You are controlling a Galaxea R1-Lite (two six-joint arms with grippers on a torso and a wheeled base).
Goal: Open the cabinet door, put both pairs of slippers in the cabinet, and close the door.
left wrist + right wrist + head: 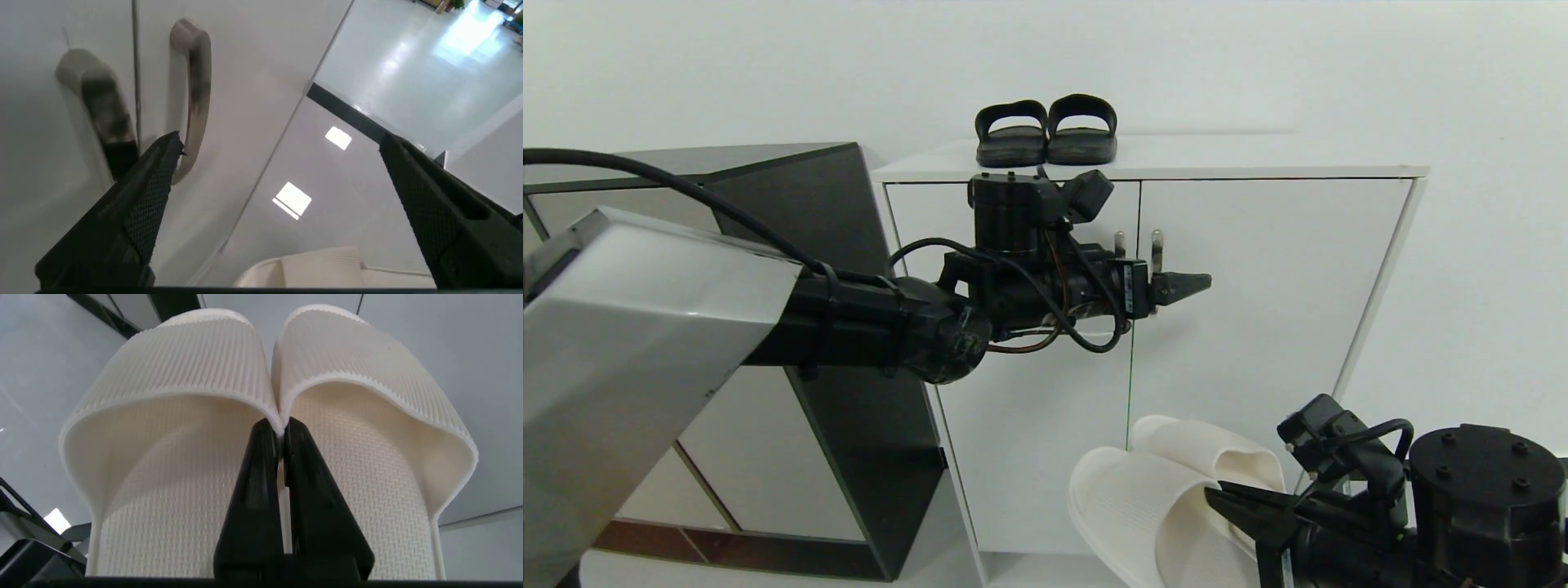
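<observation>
The pair of cream-white ribbed foam slippers hangs low in front of the white two-door cabinet, before the foot of its right-hand door and near the centre seam. The two slippers lie side by side with their long axes parallel, running away from the right gripper. Their rounded far ends point up and to the left, toward the cabinet. In the right wrist view the black right gripper is pinched narrow on the two inner strap edges where the cream-white slippers meet, one strap arching off to either side of the claw. The pair of black rubber slide slippers stands on the cabinet top near its front edge, above the left-hand door. They sit close together, long axes running front to back; whether toes or heels face the robot I cannot tell. Both doors are shut. The left gripper points rightward in front of the lower part of the two short metal handles that flank the seam. In the left wrist view the left gripper is spread wide, and one fingertip sits just beside the right door's handle, though I cannot tell if they touch. A dark grey cabinet with light doors stands left of the white cabinet.
</observation>
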